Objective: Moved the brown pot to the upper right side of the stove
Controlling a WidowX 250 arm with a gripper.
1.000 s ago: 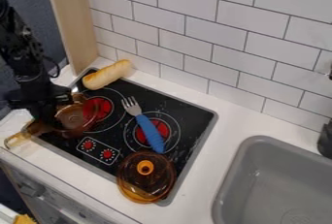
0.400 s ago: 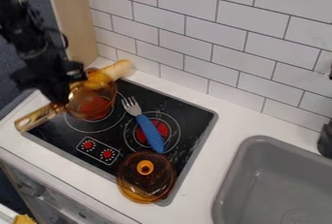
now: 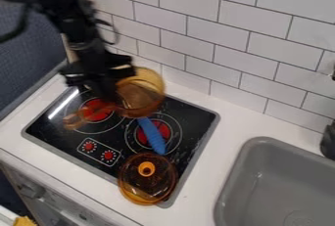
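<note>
Saucepan, amber and see-through, hangs over the rear edge of the stove, pinched near its handle by the gripper, its long axis slanting across the stove, handle toward the stove's front left corner.

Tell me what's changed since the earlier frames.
The brown pot moved right and toward the tiled wall, from the left burner to above the stove's back edge; the gripper moved with it. The lid and blue fork handle stayed put.
</note>
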